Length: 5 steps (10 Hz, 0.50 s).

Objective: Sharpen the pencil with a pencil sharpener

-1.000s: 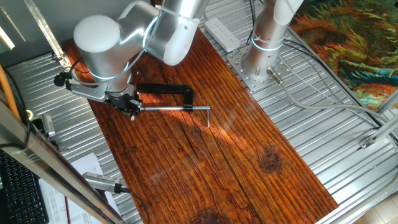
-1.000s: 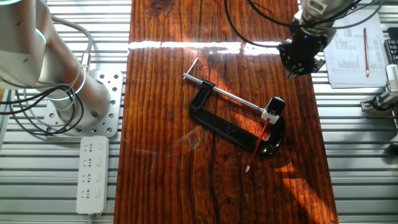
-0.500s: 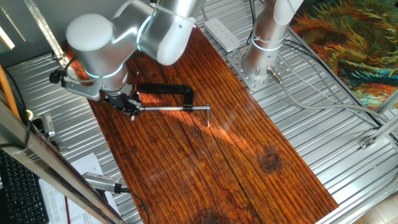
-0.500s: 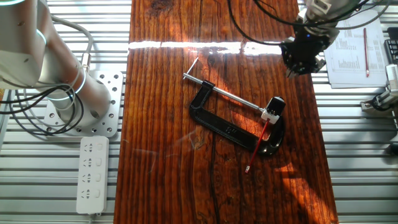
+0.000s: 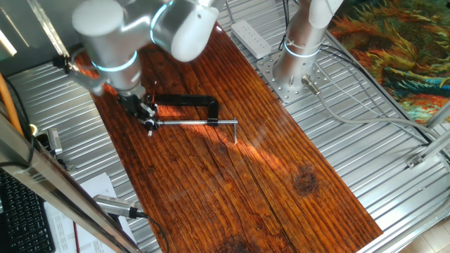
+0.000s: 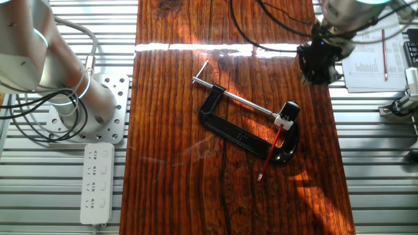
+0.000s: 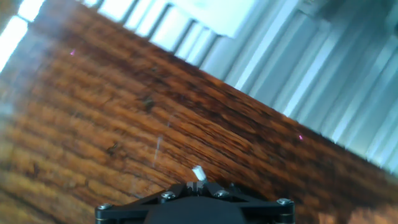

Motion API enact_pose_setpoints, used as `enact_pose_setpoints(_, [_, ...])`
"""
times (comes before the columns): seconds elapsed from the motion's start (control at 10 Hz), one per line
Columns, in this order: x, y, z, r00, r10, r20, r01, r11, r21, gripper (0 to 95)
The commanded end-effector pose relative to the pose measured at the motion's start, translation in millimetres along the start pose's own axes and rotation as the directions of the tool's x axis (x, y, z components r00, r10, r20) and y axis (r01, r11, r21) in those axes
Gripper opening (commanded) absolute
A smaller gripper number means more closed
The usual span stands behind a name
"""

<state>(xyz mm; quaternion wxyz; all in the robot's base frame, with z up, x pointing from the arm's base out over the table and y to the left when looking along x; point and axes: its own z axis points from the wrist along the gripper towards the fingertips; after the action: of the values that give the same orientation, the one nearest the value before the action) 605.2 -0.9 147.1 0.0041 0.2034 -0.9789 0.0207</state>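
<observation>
The pencil (image 6: pixel 270 151), a thin red stick, lies on the wooden table (image 6: pixel 176 163) with its upper end at the pencil sharpener (image 6: pixel 290 109), a small black block with a white piece beside it. My gripper (image 6: pixel 318 65) hangs above the table's far right edge, up and to the right of the sharpener, apart from both. In the hand view my gripper (image 7: pixel 194 185) looks shut, with a small white tip showing above it and bare wood and metal slats below. In the one fixed view my gripper (image 5: pixel 138 105) is beside the clamp's end; the pencil is hidden there.
A black C-shaped clamp (image 6: pixel 228 130) with a long steel rod (image 6: pixel 245 102) lies mid-table, its foot under the pencil. A white power strip (image 6: pixel 96 183) and the arm's base (image 6: pixel 65 98) stand on the left. Papers (image 6: pixel 372 55) lie off the right edge.
The arm has lifted and drifted slightly away from the clamp toward the table's edge. The pencil, sharpener and clamp have not moved.
</observation>
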Motion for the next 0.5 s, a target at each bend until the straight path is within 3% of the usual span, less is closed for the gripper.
enact_pose_setpoints(0.1, [23.6,-33.4,-14.4,0.991,0.130,0.023,-0.131,0.991,0.030,0.0])
enact_pose_setpoints(0.3, [41.5,-56.6,-18.3,0.986,0.162,0.033,-0.161,0.987,-0.009,0.0])
enact_pose_setpoints(0.5, [44.6,-70.2,-8.7,0.985,0.173,0.029,-0.171,0.984,-0.049,0.0])
